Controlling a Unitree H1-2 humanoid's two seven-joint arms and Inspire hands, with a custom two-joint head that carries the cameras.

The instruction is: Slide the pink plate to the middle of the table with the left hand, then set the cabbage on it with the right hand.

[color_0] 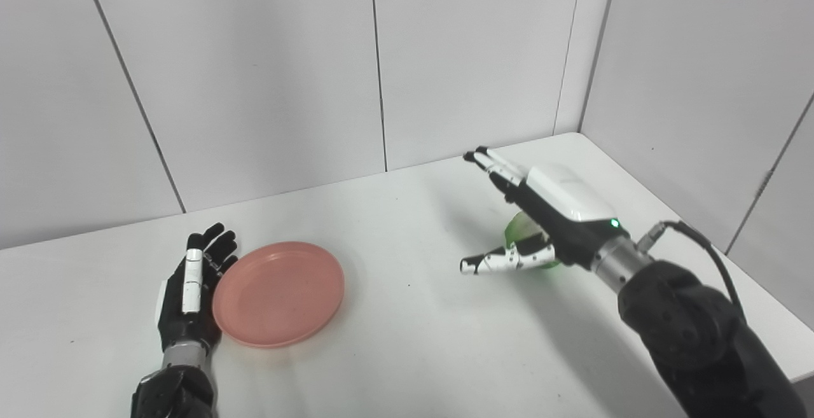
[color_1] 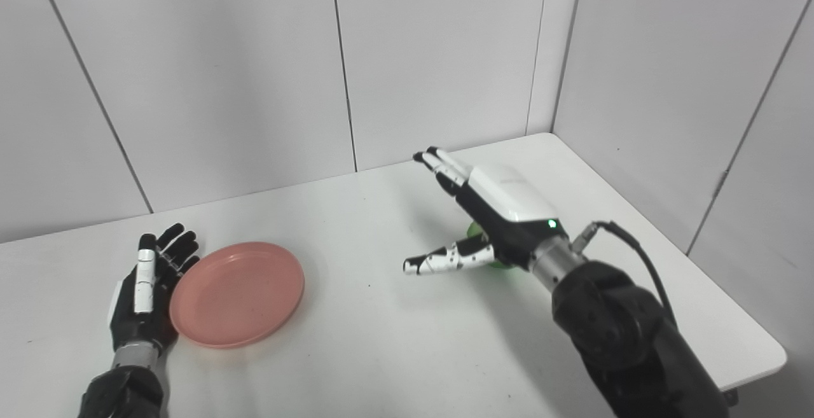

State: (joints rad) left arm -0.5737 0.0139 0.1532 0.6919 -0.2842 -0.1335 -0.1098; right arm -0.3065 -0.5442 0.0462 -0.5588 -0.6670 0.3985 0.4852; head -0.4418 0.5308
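I see the pink plate (color_0: 278, 294) lying flat on the left part of the white table (color_0: 407, 341), well short of the middle. My left hand (color_0: 191, 287) stands edge-on just beside the plate's left rim, palm toward it, fingers (color_0: 216, 243) straight and only slightly apart, holding nothing. The rim looks to be against the palm, though I cannot tell for sure whether they touch.

On the right side of the table, my right hand (color_0: 540, 214) hovers over the cabbage (color_0: 518, 230), of which I see only a small green patch under the palm and behind the thumb (color_0: 502, 260). The fingers (color_0: 493, 162) stretch out straight toward the back wall (color_0: 254, 74), the thumb pointing off to the left, so the hand is spread wide and has hold of nothing. Whether the palm touches the cabbage I cannot tell from either eye; most of the vegetable is hidden by the hand. A green light (color_0: 614, 222) glows at the wrist, and a dark cable (color_0: 712, 249) loops beside the forearm.

Plate and cabbage sit well apart, with bare tabletop between them.
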